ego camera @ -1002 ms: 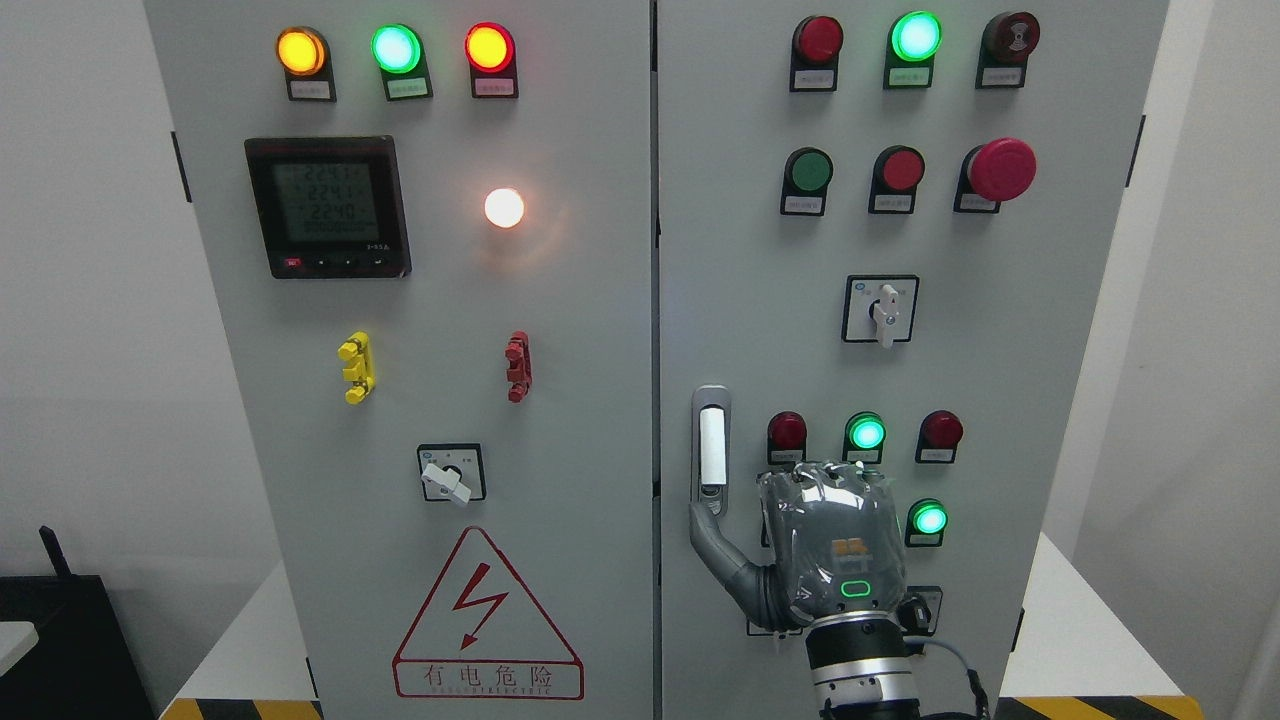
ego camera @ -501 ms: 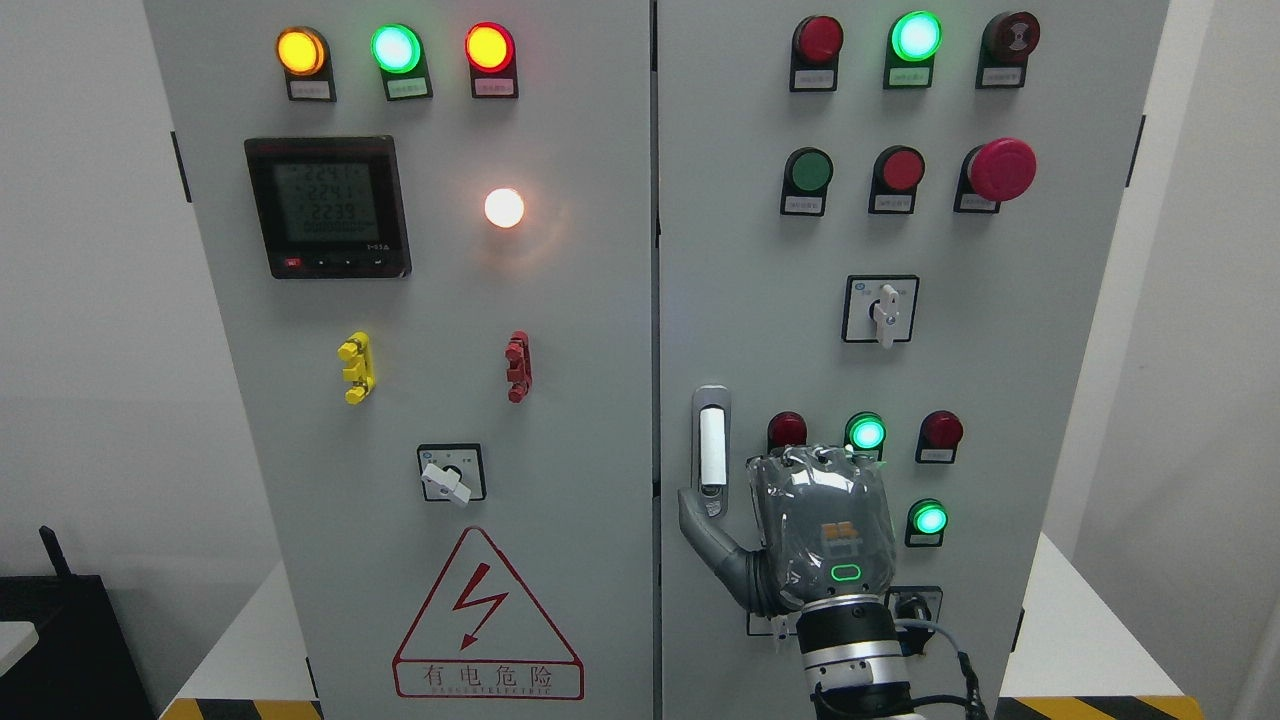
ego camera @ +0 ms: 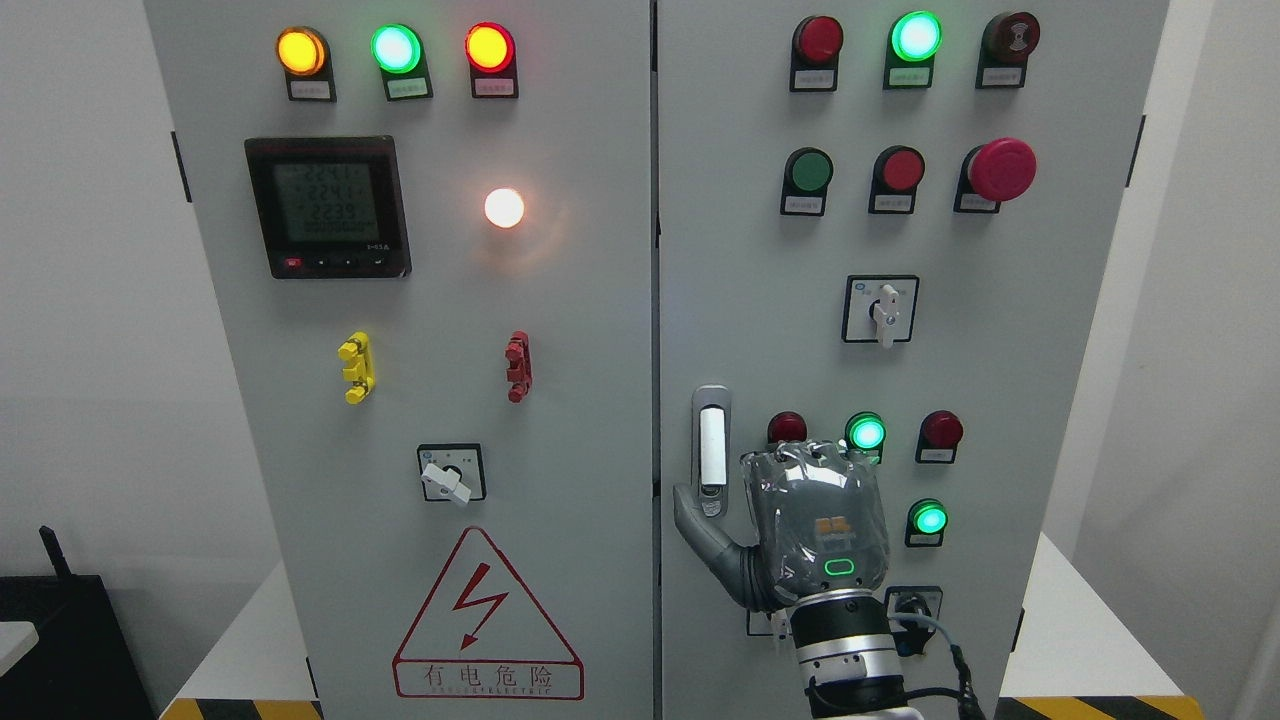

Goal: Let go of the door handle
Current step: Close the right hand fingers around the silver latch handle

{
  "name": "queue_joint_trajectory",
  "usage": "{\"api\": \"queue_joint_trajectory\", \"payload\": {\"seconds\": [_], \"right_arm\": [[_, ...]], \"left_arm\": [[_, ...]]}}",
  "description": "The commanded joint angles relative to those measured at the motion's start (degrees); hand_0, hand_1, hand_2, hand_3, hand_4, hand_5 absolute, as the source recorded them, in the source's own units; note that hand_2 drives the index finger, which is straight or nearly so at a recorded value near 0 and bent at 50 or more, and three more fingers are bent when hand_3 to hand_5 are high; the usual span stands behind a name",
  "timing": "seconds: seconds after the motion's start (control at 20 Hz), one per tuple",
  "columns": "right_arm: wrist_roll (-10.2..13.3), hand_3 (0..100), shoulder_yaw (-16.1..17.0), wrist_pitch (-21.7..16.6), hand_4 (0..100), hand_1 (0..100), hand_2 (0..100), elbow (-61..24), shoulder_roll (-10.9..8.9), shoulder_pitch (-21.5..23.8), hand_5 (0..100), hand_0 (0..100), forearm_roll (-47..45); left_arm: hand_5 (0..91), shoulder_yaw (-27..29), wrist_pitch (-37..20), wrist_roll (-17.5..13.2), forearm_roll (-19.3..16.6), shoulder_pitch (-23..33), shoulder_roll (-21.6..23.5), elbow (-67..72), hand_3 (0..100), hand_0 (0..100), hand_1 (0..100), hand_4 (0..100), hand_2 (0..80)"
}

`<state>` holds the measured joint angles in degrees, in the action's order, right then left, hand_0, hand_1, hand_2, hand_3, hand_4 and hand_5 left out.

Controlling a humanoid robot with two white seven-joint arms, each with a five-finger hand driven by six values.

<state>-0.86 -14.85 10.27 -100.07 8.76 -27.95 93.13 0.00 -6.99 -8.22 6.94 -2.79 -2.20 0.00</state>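
The door handle (ego camera: 711, 450) is a grey vertical lever with a white insert, set at the left edge of the right cabinet door (ego camera: 760, 300), and it lies flat against the door. My right hand (ego camera: 770, 500) comes up from the bottom edge and hovers just right of the handle, its back toward the camera. Its thumb (ego camera: 700, 525) is spread out to the left, with the tip beside the handle's lower end. The hand is open and holds nothing. My left arm is out of sight.
Both cabinet doors are closed. Lit indicator lamps (ego camera: 865, 433) and push buttons surround the hand. A rotary switch (ego camera: 881, 310) sits above it and a small socket (ego camera: 910, 607) beside the wrist. The left door carries a meter (ego camera: 328, 207) and a warning triangle (ego camera: 487, 620).
My right hand has shifted left and slightly up along the door. The thumb tip now lies farther left of the handle's lower end. The handle has not moved.
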Motion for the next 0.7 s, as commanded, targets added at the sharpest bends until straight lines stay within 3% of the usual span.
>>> {"api": "queue_joint_trajectory", "payload": {"seconds": [0.0,0.65], "right_arm": [[0.07,100,0.26,0.01,100,0,98,1.28,0.02,-0.09,95,29,0.04],[0.07,100,0.52,0.10,100,0,97,1.29,0.02,-0.53,95,29,-0.05]], "left_arm": [[0.0,0.62,-0.04,0.04,0.00,-0.03,0.01,0.97,0,12,39,0,0.0],[0.0,0.62,0.04,0.04,0.00,-0.03,0.01,0.97,0,12,39,0,0.0]]}}
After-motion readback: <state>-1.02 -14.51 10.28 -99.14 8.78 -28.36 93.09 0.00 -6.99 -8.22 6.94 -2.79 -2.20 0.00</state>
